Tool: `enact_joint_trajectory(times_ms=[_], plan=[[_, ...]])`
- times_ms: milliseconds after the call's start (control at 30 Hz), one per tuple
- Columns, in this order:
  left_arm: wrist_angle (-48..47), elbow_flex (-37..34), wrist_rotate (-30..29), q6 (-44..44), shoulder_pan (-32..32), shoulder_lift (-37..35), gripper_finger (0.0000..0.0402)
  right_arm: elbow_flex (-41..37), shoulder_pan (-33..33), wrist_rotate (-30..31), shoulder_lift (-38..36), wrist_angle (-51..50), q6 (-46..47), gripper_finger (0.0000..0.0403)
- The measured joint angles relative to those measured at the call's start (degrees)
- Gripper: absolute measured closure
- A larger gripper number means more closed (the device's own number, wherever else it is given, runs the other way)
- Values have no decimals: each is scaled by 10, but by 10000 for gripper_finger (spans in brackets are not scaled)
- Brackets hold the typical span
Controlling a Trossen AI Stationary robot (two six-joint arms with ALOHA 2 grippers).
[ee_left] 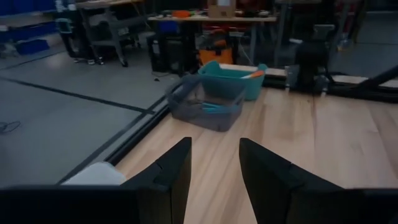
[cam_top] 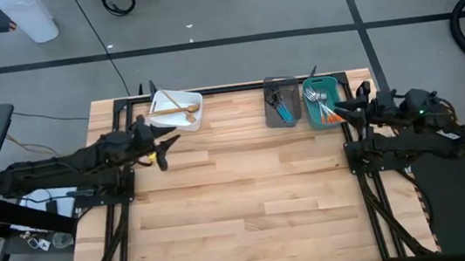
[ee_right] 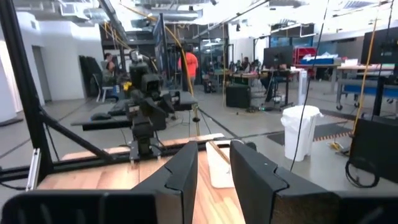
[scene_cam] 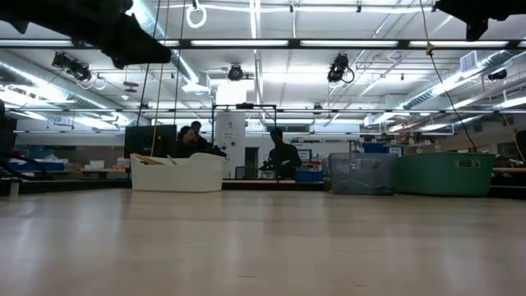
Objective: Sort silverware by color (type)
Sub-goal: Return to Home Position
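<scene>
The silverware lies sorted in three bins along the table's far edge. Gold pieces (cam_top: 179,110) lie in the white bin (cam_top: 161,121). Blue-handled ones (cam_top: 283,110) lie in the grey bin (cam_top: 270,108). Orange-handled forks (cam_top: 329,112) lie in the teal bin (cam_top: 312,120). My left gripper (cam_top: 169,140) hovers open just in front of the white bin, pointing toward the table's right edge; its fingers (ee_left: 168,171) have nothing between them. My right gripper (cam_top: 341,110) stands open at the teal bin's right side, pointing left, its fingers (ee_right: 186,168) empty.
Bare wood fills the table's middle and near half (cam_top: 250,207). In the low view the white bin (scene_cam: 177,173), grey bin (scene_cam: 362,173) and teal bin (scene_cam: 444,174) stand in a row at the far edge. People sit at benches in the room behind.
</scene>
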Motion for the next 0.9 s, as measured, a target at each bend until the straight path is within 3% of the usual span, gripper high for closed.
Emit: enact_joint_trajectory(times_ms=[133,333,500,667,900], plan=[[1,-36,-16,-14,1,-52,260,-6,0,1,-1,2,4,298],[79,-105,-17,-15,-3,-126,260,-52,0,1,0,24,17,298],[107,-161,-53,1,-3,-174,260,-110,0,-2,0,74,40,298],[119,-202,-65,0,-3,-229,260,-121,0,17,0,148,100,298],[138,-254,-80,5,-2,-295,260,-171,0,-1,0,212,91,298]])
